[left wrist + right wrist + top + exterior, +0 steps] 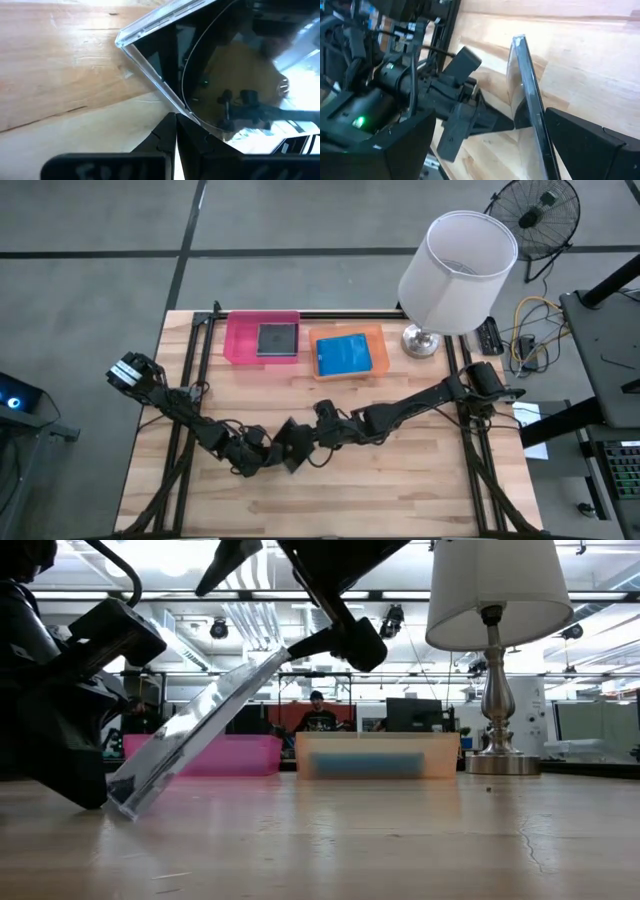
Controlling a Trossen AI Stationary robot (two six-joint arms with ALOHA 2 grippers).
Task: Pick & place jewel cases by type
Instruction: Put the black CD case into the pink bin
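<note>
**Dark jewel case held tilted between two tools, in front of the pink tray**

The wooden counter [400,480] carries everything; places here are given from the pink tray [240,340] at its far edge. A white-shaded lamp [455,270] stands well to the right of that tray, past the orange tray [375,340], which sits just beside the pink one. A dark square jewel case [277,340] lies flat inside the pink tray, and a blue jewel case [343,355] lies inside the orange tray.

Both arms meet on the near side of the pink tray, well apart from it. There a third, dark glossy jewel case [195,735] leans steeply, its lower edge on the counter and its upper edge raised. The left tool [175,131] is pinched closed on the lower edge of this tilted case. The right tool [485,125] has its fingers spread wide, one on either side of the case, with one finger [590,140] close against its face; whether it presses the case I cannot tell.
</note>
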